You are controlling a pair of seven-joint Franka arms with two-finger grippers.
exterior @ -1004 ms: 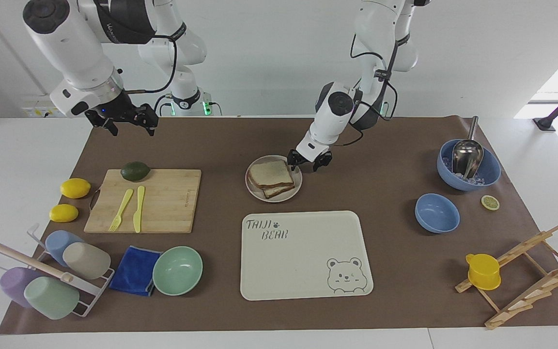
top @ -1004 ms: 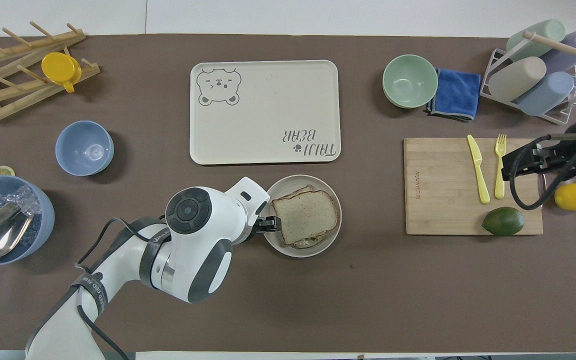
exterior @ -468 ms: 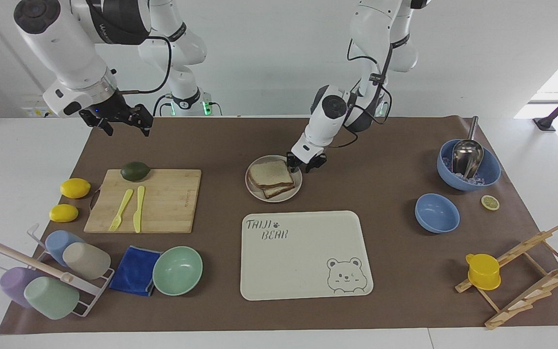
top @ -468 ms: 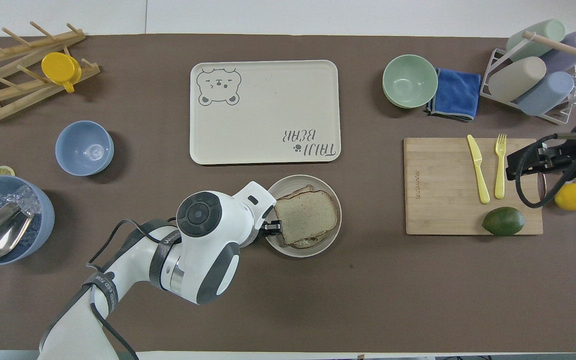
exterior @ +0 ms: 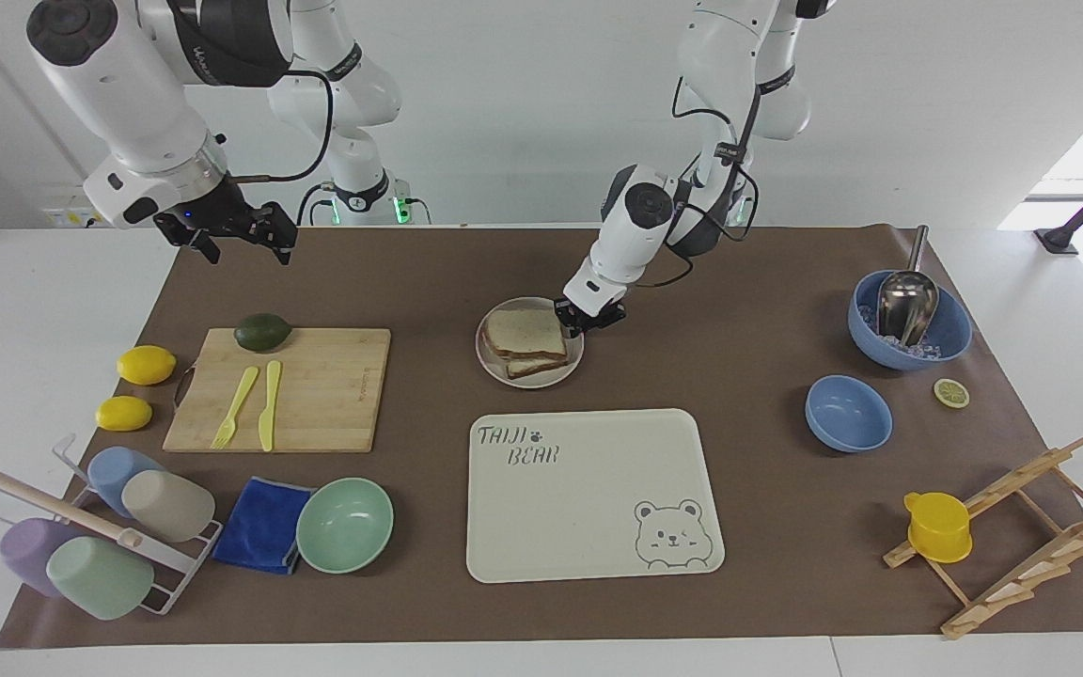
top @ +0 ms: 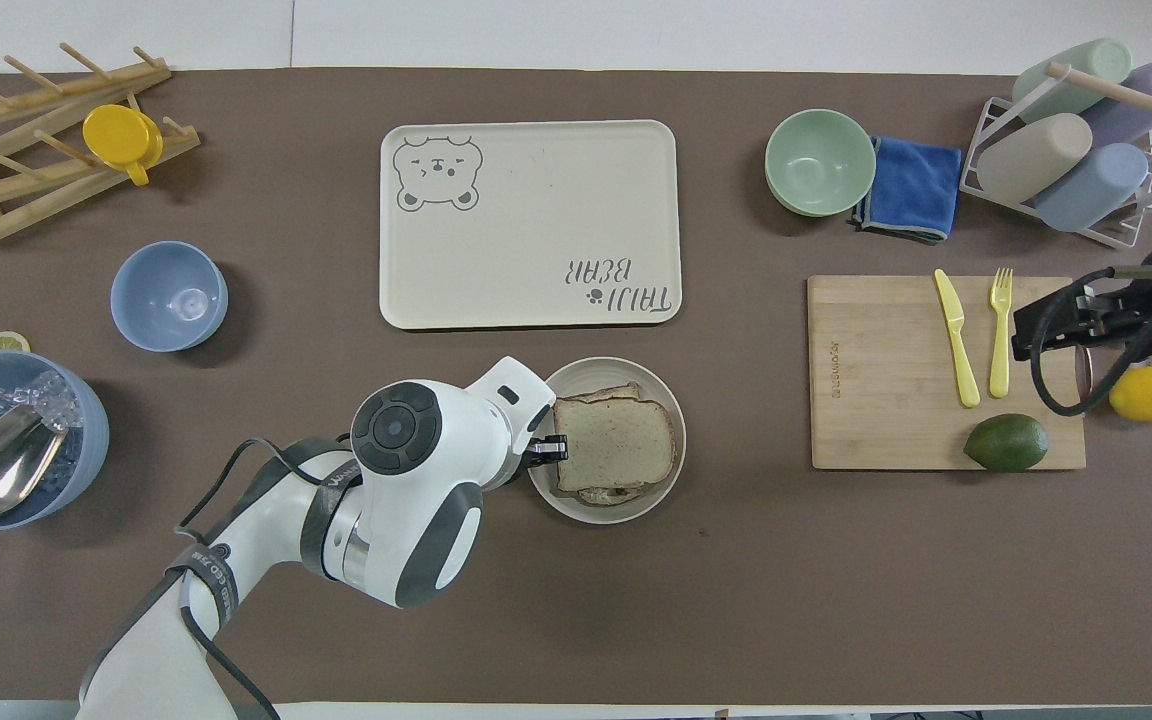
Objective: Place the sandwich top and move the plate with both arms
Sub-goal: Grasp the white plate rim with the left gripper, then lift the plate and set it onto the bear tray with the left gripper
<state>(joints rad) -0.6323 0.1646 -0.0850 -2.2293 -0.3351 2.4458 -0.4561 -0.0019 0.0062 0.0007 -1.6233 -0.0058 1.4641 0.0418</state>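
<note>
The beige plate (exterior: 541,381) (top: 664,392) sits mid-table, just nearer to the robots than the bear tray. On it the sandwich top (exterior: 525,331) (top: 614,443), a plain bread slice, lies on a lower slice. My left gripper (exterior: 581,320) (top: 548,450) is down at the plate's rim on the side toward the left arm's end, shut on the rim. My right gripper (exterior: 241,240) (top: 1056,320) hangs open in the air over the end of the cutting board toward the right arm's end, holding nothing.
The cream bear tray (exterior: 588,489) lies just farther out than the plate. A cutting board (exterior: 316,385) carries an avocado (exterior: 262,331), fork and knife. A mint bowl (exterior: 344,524), blue cloth, cup rack, two blue bowls (exterior: 847,412) and a wooden rack ring the mat.
My left gripper went from open beside the plate to shut on its rim, and the plate shifted slightly toward the robots. The right gripper drifted a little toward its end of the table.
</note>
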